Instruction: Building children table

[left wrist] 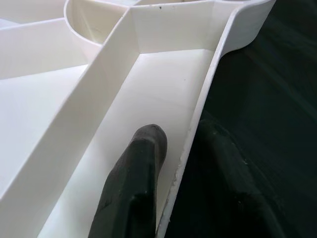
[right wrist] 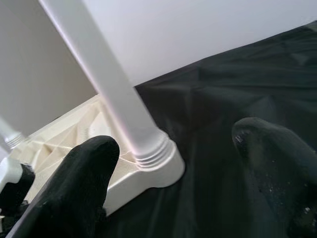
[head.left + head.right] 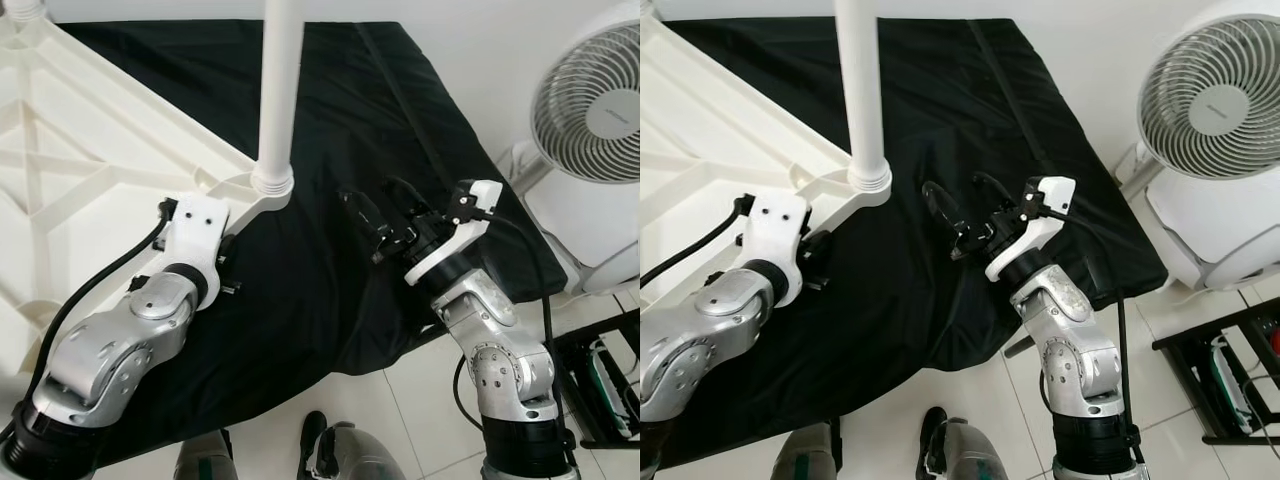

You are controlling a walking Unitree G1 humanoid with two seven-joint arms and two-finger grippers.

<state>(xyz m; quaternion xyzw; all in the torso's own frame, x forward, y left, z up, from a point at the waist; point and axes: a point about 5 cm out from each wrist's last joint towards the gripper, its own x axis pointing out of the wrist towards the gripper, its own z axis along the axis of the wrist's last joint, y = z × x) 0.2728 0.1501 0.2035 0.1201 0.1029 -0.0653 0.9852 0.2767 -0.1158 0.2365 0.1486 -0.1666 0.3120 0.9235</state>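
Left eye view: black cloth (image 3: pixel 330 130) beside fan (image 3: pixel 590 90).

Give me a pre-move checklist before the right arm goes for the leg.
1. Table top lies upside down on the black cloth: ok.
2. Leg upright in the corner socket: ok; fully seated, cannot tell.
3. Left gripper straddles the table top's rim, one finger inside: ok.
4. Right gripper open, apart from the leg: ok.
5. Fan near the right arm, touching nothing: ok.
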